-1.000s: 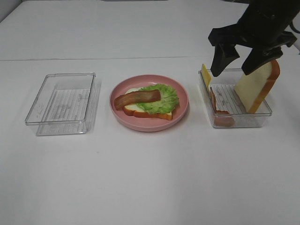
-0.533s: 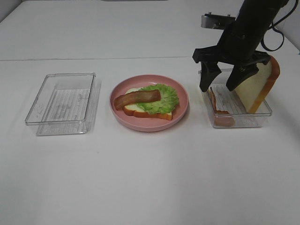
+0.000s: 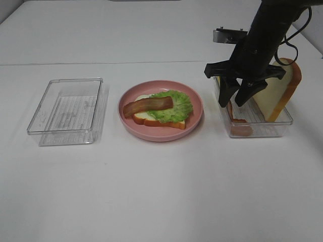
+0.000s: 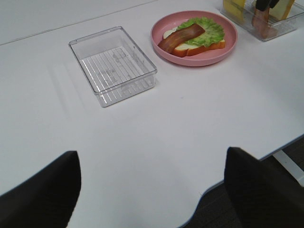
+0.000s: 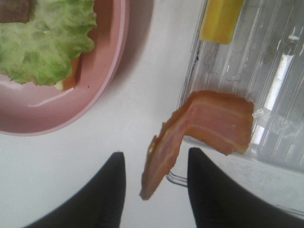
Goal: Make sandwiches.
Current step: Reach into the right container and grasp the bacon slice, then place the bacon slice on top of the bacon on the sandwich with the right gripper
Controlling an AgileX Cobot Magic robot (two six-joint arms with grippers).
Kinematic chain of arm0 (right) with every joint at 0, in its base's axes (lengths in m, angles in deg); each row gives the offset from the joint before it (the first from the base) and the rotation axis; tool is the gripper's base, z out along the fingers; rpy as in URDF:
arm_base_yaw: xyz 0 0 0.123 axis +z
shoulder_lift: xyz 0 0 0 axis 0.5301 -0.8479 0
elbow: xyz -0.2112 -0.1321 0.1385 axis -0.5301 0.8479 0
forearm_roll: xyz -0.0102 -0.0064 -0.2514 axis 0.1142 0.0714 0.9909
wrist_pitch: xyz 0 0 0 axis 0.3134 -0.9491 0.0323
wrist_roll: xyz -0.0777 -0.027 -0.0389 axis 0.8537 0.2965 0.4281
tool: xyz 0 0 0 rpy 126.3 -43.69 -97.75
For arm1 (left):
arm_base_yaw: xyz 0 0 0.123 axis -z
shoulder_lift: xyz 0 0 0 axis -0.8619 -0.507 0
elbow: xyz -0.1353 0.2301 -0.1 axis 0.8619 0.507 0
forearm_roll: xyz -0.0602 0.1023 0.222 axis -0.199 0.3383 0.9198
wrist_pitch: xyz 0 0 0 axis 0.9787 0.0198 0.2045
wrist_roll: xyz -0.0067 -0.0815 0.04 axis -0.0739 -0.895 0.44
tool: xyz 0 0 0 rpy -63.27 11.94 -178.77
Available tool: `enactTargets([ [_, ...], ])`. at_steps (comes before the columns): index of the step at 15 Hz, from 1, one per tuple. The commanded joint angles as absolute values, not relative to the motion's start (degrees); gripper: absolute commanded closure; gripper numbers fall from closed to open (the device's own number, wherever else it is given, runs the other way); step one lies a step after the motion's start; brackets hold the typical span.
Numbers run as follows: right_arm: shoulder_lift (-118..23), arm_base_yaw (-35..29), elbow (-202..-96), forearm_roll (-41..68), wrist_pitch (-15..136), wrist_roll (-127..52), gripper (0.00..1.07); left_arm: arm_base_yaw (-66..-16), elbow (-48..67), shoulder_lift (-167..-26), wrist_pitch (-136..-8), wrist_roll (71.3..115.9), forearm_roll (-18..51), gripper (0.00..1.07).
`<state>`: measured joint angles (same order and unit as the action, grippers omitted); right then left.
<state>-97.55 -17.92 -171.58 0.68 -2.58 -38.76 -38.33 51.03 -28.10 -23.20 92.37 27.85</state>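
Well clear of the pink plate [image 3: 198,120], our left gripper [image 4: 152,159] hangs released, jaws wide. On the plate we see bread [image 3: 142,117], lettuce [image 3: 177,105] and a bacon slice [image 3: 149,106]. Just right of the plate, our right gripper [image 3: 231,103] straddles a bacon strip [image 5: 213,123] draped over the clear tray [image 3: 262,131] wall, jaws part-open, not yet pinching.

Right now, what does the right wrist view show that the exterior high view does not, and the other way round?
Only the right wrist view: the end of the loose bacon strip between the jaws of the right gripper, which stand apart; also the yellow cheese unobstructed. Only the exterior high view: the left tray and the bread slice leaning in the right tray. Both: the pink plate, the lettuce, the right tray, the loose bacon strip.
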Motion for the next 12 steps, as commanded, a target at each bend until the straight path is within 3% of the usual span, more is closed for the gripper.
enactTargets([
  [1,-97.95,-17.81,-171.99,0.68,-2.01,-39.11,0.86,-38.22,51.08,-26.72,-23.71,92.65,27.85,0.27],
  [3,-97.95,-17.81,-171.99,0.68,-2.12,-39.11,1.05,-38.22,51.08,-26.72,-23.71,92.65,27.85,0.27],
  [4,-97.95,-17.81,-171.99,0.68,-2.12,-39.05,1.07,-38.22,51.08,-26.72,-23.71,92.65,27.85,0.27],
  [12,-91.65,-17.81,-172.16,0.4,-3.33,-38.42,1.07,-38.22,51.08,-26.72,-23.71,92.65,27.85,0.27],
])
